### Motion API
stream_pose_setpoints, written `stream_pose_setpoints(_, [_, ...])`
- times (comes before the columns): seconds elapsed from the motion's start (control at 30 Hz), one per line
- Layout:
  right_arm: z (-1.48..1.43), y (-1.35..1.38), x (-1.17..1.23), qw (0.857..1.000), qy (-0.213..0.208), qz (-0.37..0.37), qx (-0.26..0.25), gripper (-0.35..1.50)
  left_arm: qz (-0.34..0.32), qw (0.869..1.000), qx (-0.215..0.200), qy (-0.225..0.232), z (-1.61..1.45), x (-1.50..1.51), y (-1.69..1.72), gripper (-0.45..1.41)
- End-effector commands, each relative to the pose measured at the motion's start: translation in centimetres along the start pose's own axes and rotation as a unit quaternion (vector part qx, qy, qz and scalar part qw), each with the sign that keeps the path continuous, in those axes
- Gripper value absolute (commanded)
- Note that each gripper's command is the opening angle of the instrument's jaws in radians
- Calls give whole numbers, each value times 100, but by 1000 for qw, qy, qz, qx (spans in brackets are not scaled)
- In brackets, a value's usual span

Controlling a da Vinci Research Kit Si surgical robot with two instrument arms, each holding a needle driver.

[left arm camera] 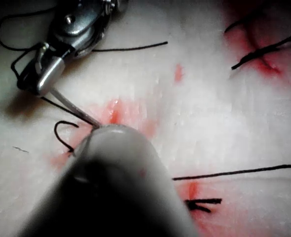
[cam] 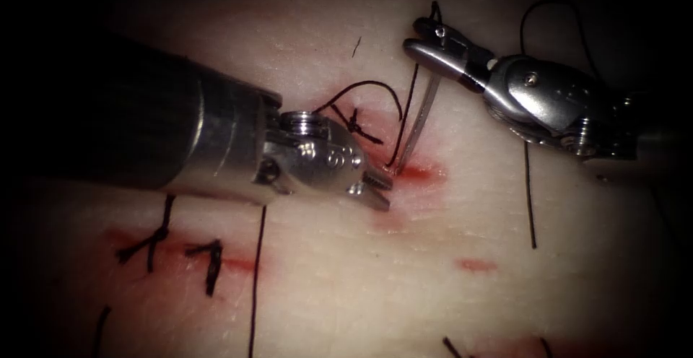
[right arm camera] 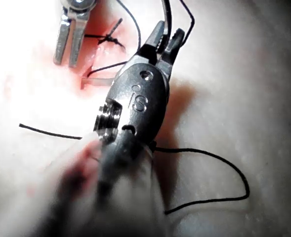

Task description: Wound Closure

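Near stitches: two tied knots (cam: 155, 241) sit on the lower cut, at the endoscope view's left, with short cut ends standing up. One long loose strand (cam: 256, 278) runs down beside them.
Left pincer: the left pincer (cam: 375, 188) rests on the tissue (cam: 404, 286) just left of the red spot (cam: 417, 173). Its jaws are a little apart and hold nothing.
Needle: one needle (cam: 419, 123), and its point enters the tissue at the red spot, on the right side of the upper cut. Its upper part rises free toward the right pincer.
Tied knot at the upper cut: one knot (cam: 354, 123), just left of the needle, with a loop of thread (cam: 375, 87) above it.
Right pincer: the right pincer (cam: 426, 44) is closed on the needle near its tail end, with thread passing around the jaws.
Count: two pincers, one needle, three tied knots that I can see, several loose strands, one more red mark (cam: 476, 265) on the right.
Risk, the needle: the grip is far from the point, so I judge the needle can turn in the jaws if it is pushed hard.
Risk, the thread: the thread around the right jaws can catch and pull on the tied knot nearby.
Risk, the left pincer: its tips are very near the needle's entry, so a small slip can knock the needle or scratch the tissue.
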Motion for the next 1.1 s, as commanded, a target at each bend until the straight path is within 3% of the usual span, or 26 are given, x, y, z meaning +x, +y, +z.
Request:
stream_pose_setpoints(0.03, [12, -3, -1, 1000, -1, -1, 0, -35, 1, 1000, -2, 1, 5, 1, -2, 12])
stream_pose_setpoints(0.47, [25, -18, -17, 1000, -17, -6, 19, -35, 5, 1000, 16, -10, -17, -10, 35, -3])
stream_pose_setpoints(0.8, [20, -7, -11, 1000, -20, -2, 17, -35, 14, 1000, 15, -9, 15, -26, 41, -8])
stream_pose_setpoints(1.1, [18, -3, -8, 1000, -16, 3, 13, -35, 14, 1000, 10, -11, 25, -40, 36, -10])
